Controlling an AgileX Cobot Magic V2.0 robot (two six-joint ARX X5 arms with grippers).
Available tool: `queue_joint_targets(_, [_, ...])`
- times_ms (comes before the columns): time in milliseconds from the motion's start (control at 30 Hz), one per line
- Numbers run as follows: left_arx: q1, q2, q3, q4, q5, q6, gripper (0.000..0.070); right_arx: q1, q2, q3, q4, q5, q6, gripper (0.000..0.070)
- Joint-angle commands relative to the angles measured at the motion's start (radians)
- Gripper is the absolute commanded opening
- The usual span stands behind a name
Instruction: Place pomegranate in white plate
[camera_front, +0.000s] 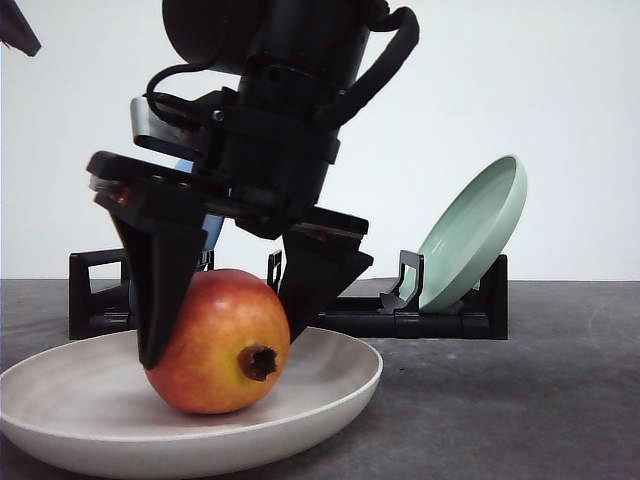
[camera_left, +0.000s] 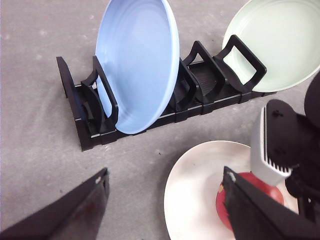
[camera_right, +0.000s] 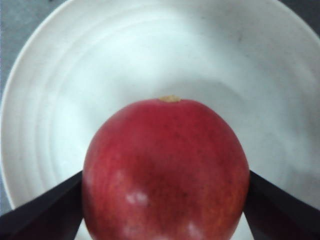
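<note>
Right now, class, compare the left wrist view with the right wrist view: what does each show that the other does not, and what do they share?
Left wrist view alone: a black rack on the grey table, holding a blue plate and a mint-green plate upright, plus the open left pincer.

Right wrist view alone: the right pincer with a finger on each side of the pomegranate, and the fruit's yellowish tip.

Both: the red pomegranate inside the white plate.
</note>
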Motion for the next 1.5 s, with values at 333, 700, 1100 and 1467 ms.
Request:
queue_joint_targets(333, [-0.002,0.004,0.005,0.011,0.001,0.007,0.0429,0.049,-0.037,0.023,0.050,0.136,-0.013,0.0632])
queue_joint_targets(700, [-0.003,0.004,0.005,0.011,0.001,0.007,0.0429,0.019,-0.326,-0.269,0.380,0.088,-0.016,0.0631])
queue_joint_targets(1100, [-0.003,0.004,0.005,0.010,0.001,0.005,0.0430,-0.184,-0.725,-0.570,0.429,-0.022,-0.058,0.0630])
queue_joint_targets(1467, [-0.003,0.004,0.005,-0.007,0.001,0.000,0.0430,-0.535,-0.982,-0.723,0.325,-0.146,-0.117,0.0630])
